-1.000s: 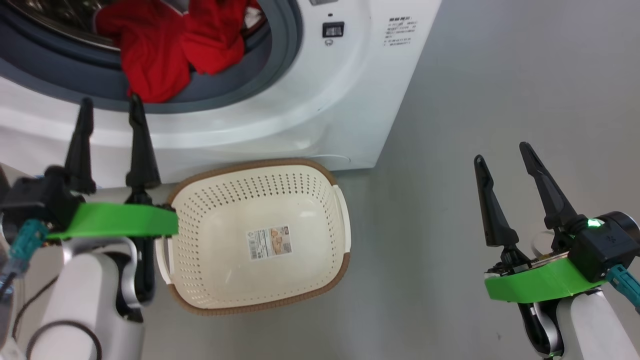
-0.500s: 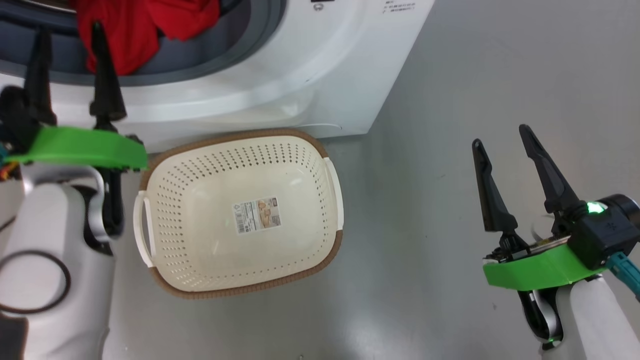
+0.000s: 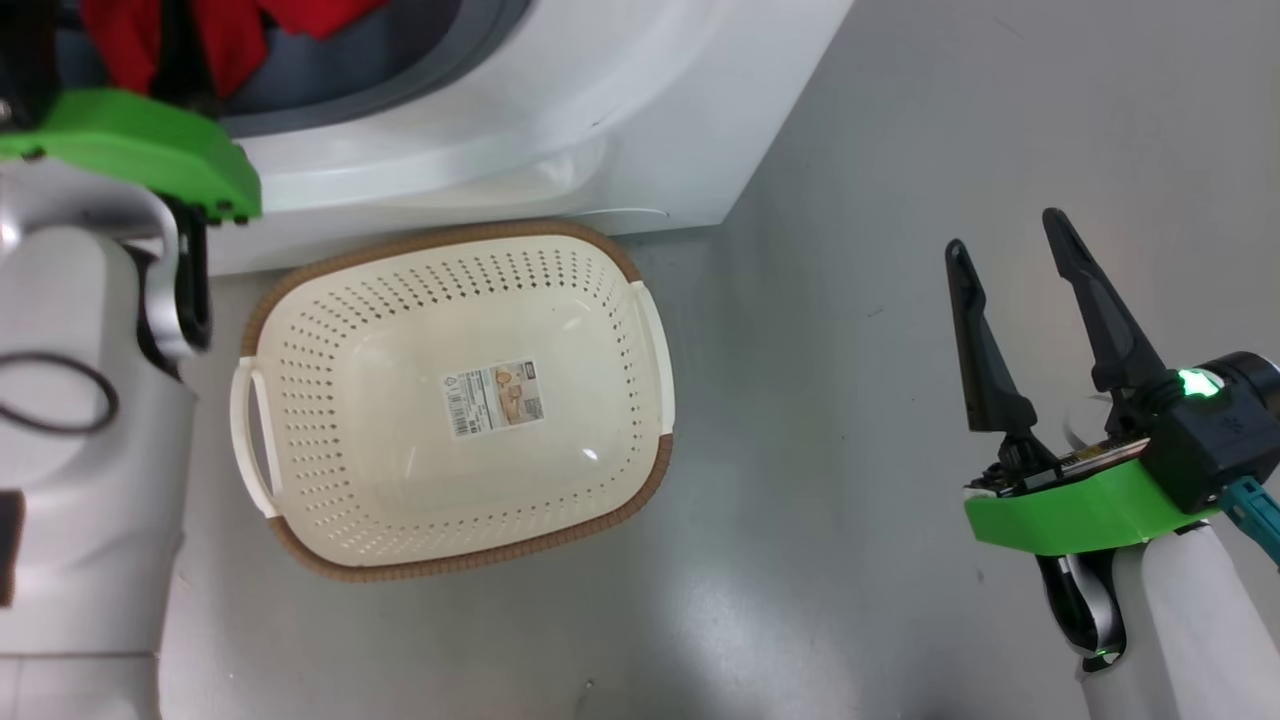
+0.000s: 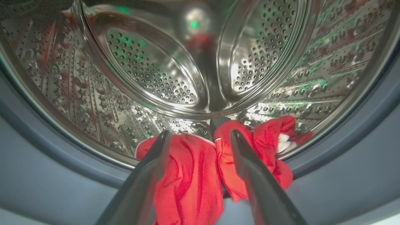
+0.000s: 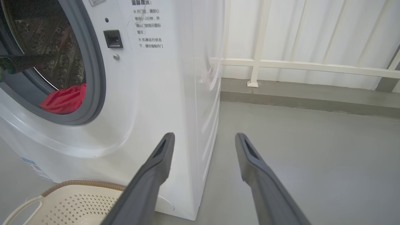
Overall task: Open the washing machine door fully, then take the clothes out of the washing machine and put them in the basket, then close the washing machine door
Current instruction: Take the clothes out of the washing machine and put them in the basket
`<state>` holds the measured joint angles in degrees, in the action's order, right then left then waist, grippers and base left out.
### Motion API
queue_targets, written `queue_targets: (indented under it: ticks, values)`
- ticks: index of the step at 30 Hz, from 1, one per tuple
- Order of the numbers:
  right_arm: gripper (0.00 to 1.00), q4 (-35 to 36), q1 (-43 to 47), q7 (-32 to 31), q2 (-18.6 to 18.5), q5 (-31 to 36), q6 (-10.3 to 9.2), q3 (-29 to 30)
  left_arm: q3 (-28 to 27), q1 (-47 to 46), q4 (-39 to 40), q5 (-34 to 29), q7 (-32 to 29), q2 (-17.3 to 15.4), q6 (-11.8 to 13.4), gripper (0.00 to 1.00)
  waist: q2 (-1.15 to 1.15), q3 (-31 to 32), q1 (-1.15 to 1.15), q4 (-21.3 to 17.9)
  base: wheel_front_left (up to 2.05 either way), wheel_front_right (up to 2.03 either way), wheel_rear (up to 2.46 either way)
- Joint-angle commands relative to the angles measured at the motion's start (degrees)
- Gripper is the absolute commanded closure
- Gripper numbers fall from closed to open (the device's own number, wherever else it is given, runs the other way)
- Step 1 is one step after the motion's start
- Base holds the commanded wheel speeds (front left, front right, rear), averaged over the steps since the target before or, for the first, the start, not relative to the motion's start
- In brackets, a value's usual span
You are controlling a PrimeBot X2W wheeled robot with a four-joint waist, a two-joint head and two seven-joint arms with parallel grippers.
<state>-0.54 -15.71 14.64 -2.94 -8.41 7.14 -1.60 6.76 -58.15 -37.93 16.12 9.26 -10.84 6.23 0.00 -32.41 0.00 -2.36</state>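
Left wrist view: my left claw (image 4: 200,132) spread wide, empty, fingers framing red clothes (image 4: 187,178) heaped at lower centre of frame, on front lip of steel drum (image 4: 150,72), spilling over grey gasket (image 4: 40,175). Best approach, I judge: push deeper, straddle thick fold, close low, lift clear of gasket. Head view: basket (image 3: 440,232) empty, centre frame, below washing machine (image 3: 600,110). Right claw (image 3: 1003,232) wide, idle, lower right.

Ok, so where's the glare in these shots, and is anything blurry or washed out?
Left wrist view: bright glare and green reflections on the steel drum, clothes sharp, left hand soft-edged near the lens. Head view: small highlights on the basket bottom, a sheen on the floor. Right wrist view: even light, faint reflections on the washing machine's white side.
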Motion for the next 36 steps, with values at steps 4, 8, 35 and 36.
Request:
queue_targets:
  ticks: [4, 8, 35, 36]
  values:
    - [0.0, 0.6, -0.8, 0.4, 0.1, -0.1, 0.35, -1.9, 0.2, -4.2, -3.9, -1.7, -3.6, -3.9, 0.9, 0.0, 0.0, -1.0, 0.0, -1.2, 0.0, 0.0, 0.0]
    - [0.0, 0.2, -1.5, 0.4, 0.1, -0.8, 0.35, -1.9, 0.7, -6.9, -8.5, -1.9, -6.5, -4.8, 0.8, 0.0, 0.0, -1.7, 0.0, -2.2, 0.0, 0.0, 0.0]
    - [0.0, -1.2, -1.9, 0.4, 0.1, -3.3, 0.35, -3.8, 3.0, -14.6, -26.8, -1.5, -15.8, -7.6, 1.1, 1.0, 0.0, -3.1, 0.0, -5.5, 0.0, 0.0, 0.0]
    - [0.0, -1.2, -1.9, 0.4, 0.1, -3.4, 0.35, -3.8, 3.0, -14.5, -26.9, -1.3, -15.4, -7.6, 1.0, 1.0, 0.0, -3.1, 0.0, -5.5, 0.0, 0.0, 0.0]
